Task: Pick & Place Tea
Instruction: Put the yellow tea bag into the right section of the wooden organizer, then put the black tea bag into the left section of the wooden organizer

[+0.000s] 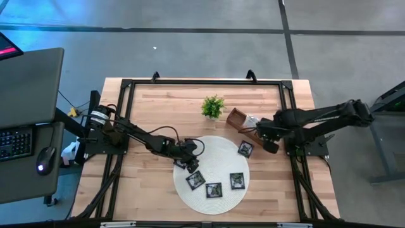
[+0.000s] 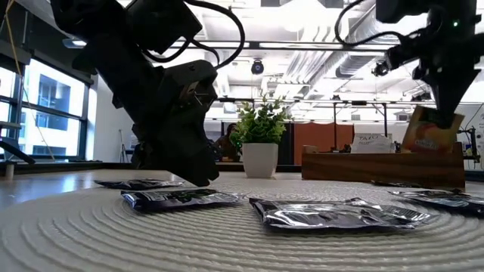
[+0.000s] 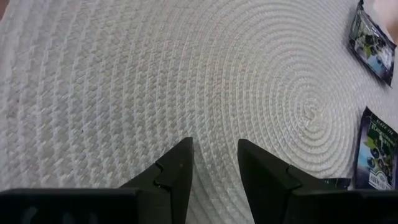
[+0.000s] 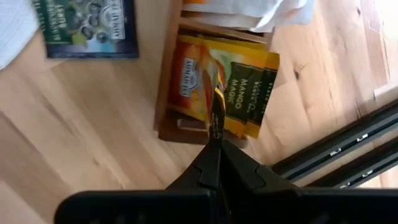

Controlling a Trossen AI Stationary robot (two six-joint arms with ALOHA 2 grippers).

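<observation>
High view: four black square tea sachets counted on woven mat; right gripper pinches orange sachet edge-up; left gripper spread.

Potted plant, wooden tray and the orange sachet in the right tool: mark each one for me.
potted plant [image 1: 213, 106], high view, on its leaves.
wooden tray [image 2: 378, 166], low view, on its front wall.
orange sachet [image 4: 216, 117], right wrist view, on its pinched edge above the shut fingertips.
</observation>
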